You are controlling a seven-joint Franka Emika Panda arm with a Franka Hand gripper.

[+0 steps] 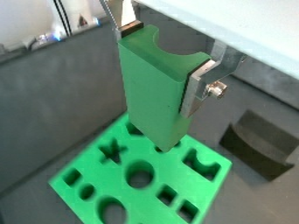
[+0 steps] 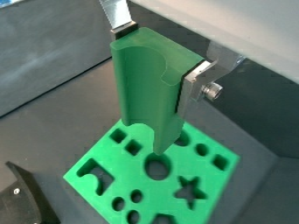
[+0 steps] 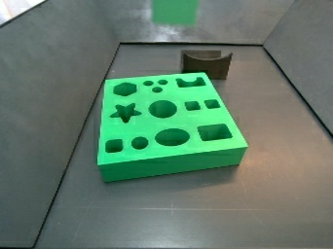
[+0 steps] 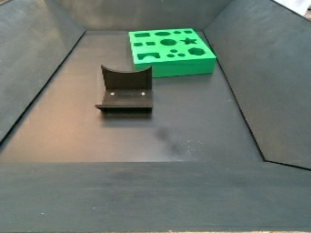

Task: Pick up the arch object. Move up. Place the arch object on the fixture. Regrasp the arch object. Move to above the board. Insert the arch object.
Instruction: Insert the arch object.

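Gripper [image 1: 163, 83], flat silver finger plates closed on the small bright green arch object [image 1: 158, 87], holds it high above the large green board [image 3: 169, 126] with shaped cutouts; in a side view only a green blur [image 3: 174, 12] shows past the far edge. Dark scooped fixture [image 4: 124, 89] stands empty, apart from the board.

Risks, as judged:
- notch misaligned with arch cutout [image 1: 204, 162]; piece jams on the rim.
- piece hangs long below the fingers; contact could pivot it in the grip.

Your two-finger silver-plated gripper [image 1: 158, 57] hangs high above the floor, its flat fingers [image 2: 195, 80] clamped on a green piece.
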